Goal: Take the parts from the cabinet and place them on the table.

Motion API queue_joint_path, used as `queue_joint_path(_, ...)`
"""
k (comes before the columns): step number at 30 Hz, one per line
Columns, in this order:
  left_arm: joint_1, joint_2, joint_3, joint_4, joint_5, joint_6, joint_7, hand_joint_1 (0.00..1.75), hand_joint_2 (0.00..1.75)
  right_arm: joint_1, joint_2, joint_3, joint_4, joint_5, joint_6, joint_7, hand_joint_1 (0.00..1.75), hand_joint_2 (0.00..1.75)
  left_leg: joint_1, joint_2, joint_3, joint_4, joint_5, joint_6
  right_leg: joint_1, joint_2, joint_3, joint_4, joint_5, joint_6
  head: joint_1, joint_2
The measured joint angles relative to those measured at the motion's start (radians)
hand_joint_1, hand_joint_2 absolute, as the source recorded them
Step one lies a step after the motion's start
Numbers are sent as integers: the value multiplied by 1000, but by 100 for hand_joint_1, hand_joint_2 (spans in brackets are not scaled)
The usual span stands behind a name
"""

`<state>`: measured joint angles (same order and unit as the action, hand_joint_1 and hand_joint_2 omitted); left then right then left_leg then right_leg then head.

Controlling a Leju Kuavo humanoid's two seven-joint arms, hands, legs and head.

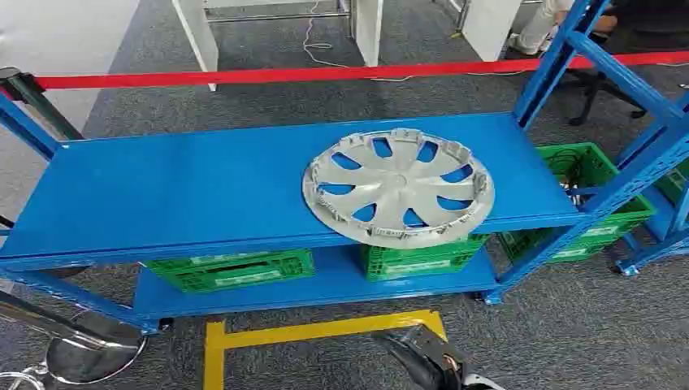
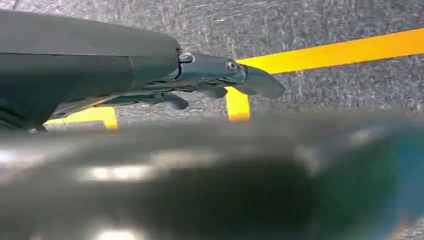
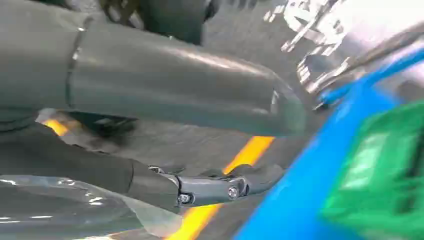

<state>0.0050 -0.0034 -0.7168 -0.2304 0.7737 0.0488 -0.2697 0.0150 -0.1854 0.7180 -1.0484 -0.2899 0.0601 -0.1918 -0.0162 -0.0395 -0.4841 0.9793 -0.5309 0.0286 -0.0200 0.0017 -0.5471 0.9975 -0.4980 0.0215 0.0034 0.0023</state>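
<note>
Carpet covered the floor, grey and rough, with yellow tape stuck on it in straight lines. On it stood a big blue metal cabinet with smooth flat shelves. A red strap ran behind it. The part was a silver hubcap, round like a plate, made of dull plastic, with curved spokes, holes between them and little clips around the rim. It lay flat on the top shelf, toward the right, and its front edge stuck out past the shelf edge. Green plastic crates with slotted sides sat on the low shelf. The left hand hung over the carpet with dark fingers nearly straight, a bit apart, holding nothing. The right hand was beside the blue cabinet and a green crate; its thick thumb and a darker finger were out straight, holding nothing.
</note>
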Motion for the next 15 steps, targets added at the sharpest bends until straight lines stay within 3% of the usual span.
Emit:
queue_joint_path(9,-15,6,-68,23,64,-18,-24,0,0,-22,-5,29,-258,66,164,-75,0,0,0,0,1,0,0,0,0,0,0,0,0,0,0,0)
queue_joint_path(10,-16,7,-72,25,68,-22,-30,0,0,-26,-3,29,-291,85,176,-82,0,175,0,0,1,0,0,0,0,0,0,0,0,0,0,0)
queue_joint_path(15,-19,7,-91,32,82,-34,-42,0,0,-37,13,22,-438,183,196,-115,0,175,0,0,1,0,0,0,0,0,0,0,0,0,0,0)
